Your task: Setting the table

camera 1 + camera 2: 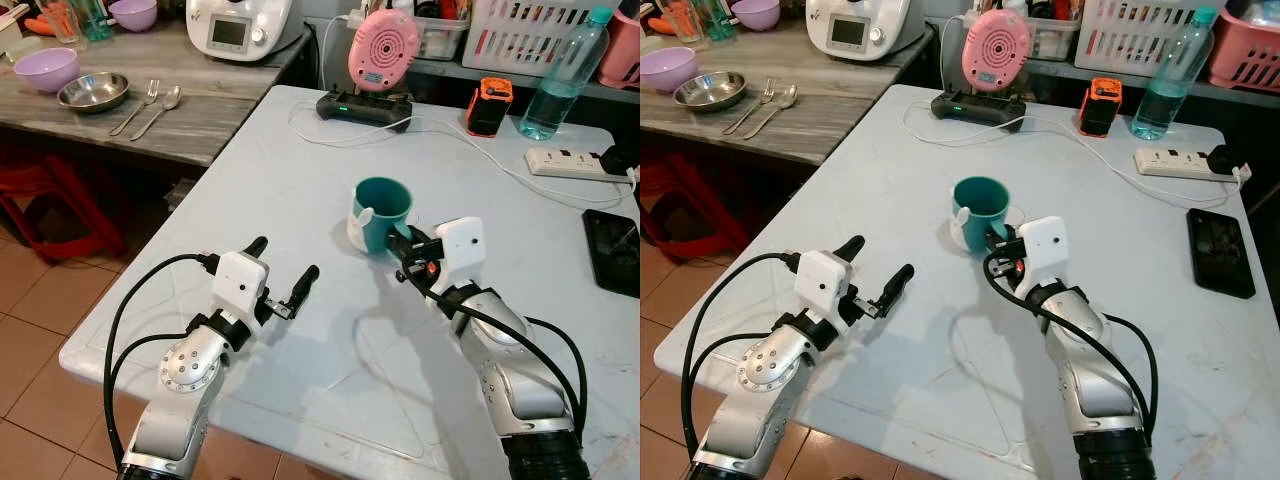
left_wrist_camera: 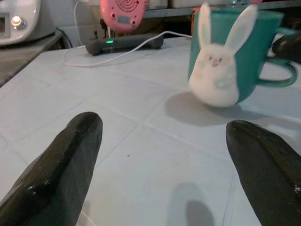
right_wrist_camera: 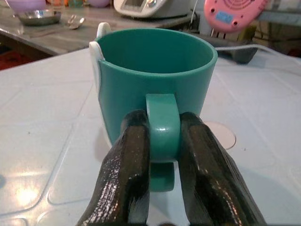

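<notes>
Teal mug (image 1: 382, 212) stands upright mid white table (image 1: 250, 160); left side w/ rabbit figure partly hidden in head views. Right gripper (image 3: 162, 155) reaches fwd from near edge, fingers (image 3: 129, 160) clamped on mug handle. Left gripper (image 1: 284, 266) rests low over table, fingers spread, holding nothing, mug near, to its right.

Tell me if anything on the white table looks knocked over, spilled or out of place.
Nothing stands out. The teal mug stands upright and looks empty, with the right end effector shut on its handle. The left end effector hovers open over the white table; no spill is visible.
</notes>
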You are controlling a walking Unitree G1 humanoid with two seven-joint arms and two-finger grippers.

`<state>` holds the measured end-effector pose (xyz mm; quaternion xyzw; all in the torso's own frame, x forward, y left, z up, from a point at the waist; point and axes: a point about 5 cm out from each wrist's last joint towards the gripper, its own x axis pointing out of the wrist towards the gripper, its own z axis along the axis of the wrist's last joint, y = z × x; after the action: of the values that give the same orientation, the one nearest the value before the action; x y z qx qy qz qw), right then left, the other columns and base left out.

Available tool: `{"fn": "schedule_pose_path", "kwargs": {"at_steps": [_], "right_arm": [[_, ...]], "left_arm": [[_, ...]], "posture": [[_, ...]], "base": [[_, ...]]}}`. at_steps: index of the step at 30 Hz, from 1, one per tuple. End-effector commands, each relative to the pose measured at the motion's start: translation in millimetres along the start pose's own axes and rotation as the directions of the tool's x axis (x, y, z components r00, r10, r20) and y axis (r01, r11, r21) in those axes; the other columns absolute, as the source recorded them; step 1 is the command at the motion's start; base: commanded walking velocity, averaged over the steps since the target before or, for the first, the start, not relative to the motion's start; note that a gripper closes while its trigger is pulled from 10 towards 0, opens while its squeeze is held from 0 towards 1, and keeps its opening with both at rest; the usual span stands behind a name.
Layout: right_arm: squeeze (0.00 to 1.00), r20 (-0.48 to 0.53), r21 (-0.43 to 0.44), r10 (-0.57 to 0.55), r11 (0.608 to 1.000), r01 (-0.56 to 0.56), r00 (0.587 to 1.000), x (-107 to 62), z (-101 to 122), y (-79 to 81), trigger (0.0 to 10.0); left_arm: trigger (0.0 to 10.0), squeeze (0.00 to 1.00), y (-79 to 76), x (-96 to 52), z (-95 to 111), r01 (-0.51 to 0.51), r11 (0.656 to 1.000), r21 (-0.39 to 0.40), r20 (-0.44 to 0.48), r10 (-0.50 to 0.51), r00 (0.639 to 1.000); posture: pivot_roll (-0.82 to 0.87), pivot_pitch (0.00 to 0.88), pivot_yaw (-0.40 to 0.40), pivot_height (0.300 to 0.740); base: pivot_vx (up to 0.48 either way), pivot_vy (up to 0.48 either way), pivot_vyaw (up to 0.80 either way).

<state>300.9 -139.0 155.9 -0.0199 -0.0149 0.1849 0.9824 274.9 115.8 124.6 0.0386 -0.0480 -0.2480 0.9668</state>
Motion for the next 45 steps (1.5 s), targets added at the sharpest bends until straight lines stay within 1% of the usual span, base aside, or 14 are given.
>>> {"fn": "schedule_pose_path", "kwargs": {"at_steps": [1,2,3,4,5,6,7,10,15,22,27,34,45], "right_arm": [[0.00,0.018,0.010,-0.025,1.000,0.025,1.000,-5.9,3.9,-1.5,0.0],[0.00,0.012,0.018,-0.039,0.999,0.038,0.999,-8.5,2.1,-1.7,2.6],[0.00,0.012,0.018,-0.039,0.999,0.038,0.999,-8.5,2.1,-1.7,2.6],[0.00,0.003,0.032,-0.056,0.998,0.056,0.998,-10.6,-0.4,-2.3,3.8],[0.00,-0.004,0.043,-0.069,0.997,0.069,0.998,-12.2,-2.3,-2.5,8.1],[0.00,-0.004,0.043,-0.069,0.997,0.069,0.998,-12.2,-2.3,-2.5,8.1],[0.00,-0.007,0.043,-0.077,0.996,0.078,0.997,-12.7,-3.0,-2.1,10.0],[0.00,-0.008,0.056,-0.102,0.993,0.102,0.995,-12.4,-2.9,-3.3,10.0],[0.00,-0.018,0.062,-0.135,0.989,0.136,0.991,-8.9,-2.0,-11.1,10.0],[0.00,-0.014,0.080,-0.157,0.984,0.158,0.987,-7.4,-0.6,-13.9,10.0],[0.00,-0.022,0.092,-0.172,0.981,0.173,0.985,-9.1,-3.0,-12.3,10.0],[0.00,-0.032,0.107,-0.193,0.975,0.195,0.981,-10.2,-4.3,-16.8,10.0],[0.00,-0.032,0.115,-0.197,0.973,0.200,0.980,-8.5,-3.8,-15.9,10.0]], "left_arm": [[10.0,0.00,5.9,0.3,-4.4,-0.042,0.999,-0.025,-0.031,0.041,0.999],[10.0,0.00,8.1,1.1,-4.3,-0.061,0.998,-0.029,-0.031,0.060,0.998],[10.0,0.00,8.1,1.1,-4.3,-0.061,0.998,-0.029,-0.031,0.060,0.998],[10.0,0.00,10.5,2.1,-4.2,-0.080,0.996,-0.034,-0.032,0.079,0.996],[10.0,0.00,12.4,3.3,-4.5,-0.091,0.995,-0.042,-0.036,0.089,0.995],[10.0,0.00,12.4,3.3,-4.5,-0.091,0.995,-0.042,-0.036,0.089,0.995],[10.0,0.00,14.6,4.7,-4.1,-0.102,0.994,-0.047,-0.038,0.101,0.994],[10.0,0.00,18.3,9.0,-2.9,-0.130,0.990,-0.061,-0.051,0.127,0.991],[10.0,0.00,20.8,14.1,-1.2,-0.168,0.985,-0.047,-0.037,0.167,0.985],[10.0,0.00,21.7,12.5,-2.7,-0.179,0.983,-0.030,-0.050,0.177,0.983],[10.0,0.00,23.7,15.2,-3.0,-0.184,0.983,-0.016,-0.057,0.182,0.982],[10.0,0.00,24.6,15.7,-2.8,-0.185,0.983,-0.006,-0.061,0.184,0.981],[10.0,0.00,26.0,14.5,-4.4,-0.187,0.982,0.003,-0.071,0.187,0.980]], "posture": [[-0.07,0.106,0.024,0.740],[-0.07,0.104,0.024,0.740],[-0.07,0.104,0.024,0.740],[-0.07,0.102,0.025,0.740],[-0.07,0.100,0.025,0.740],[-0.07,0.100,0.025,0.740],[-0.07,0.097,0.025,0.740],[-0.07,0.095,0.019,0.740],[-0.07,0.086,0.009,0.740],[-0.06,0.086,0.010,0.740],[-0.07,0.091,0.025,0.740],[-0.07,0.096,0.027,0.740],[-0.06,0.100,0.032,0.740]], "base": [[0.000,0.000,0.00],[0.000,0.000,0.00],[0.000,0.000,0.00],[0.000,0.000,0.00],[0.000,0.000,0.00],[0.000,0.000,0.00],[0.000,0.000,0.00],[0.000,0.000,0.00],[0.000,0.000,0.00],[0.000,0.000,0.00],[0.000,0.000,0.00],[0.000,0.000,0.00],[-0.022,0.000,0.00]]}}
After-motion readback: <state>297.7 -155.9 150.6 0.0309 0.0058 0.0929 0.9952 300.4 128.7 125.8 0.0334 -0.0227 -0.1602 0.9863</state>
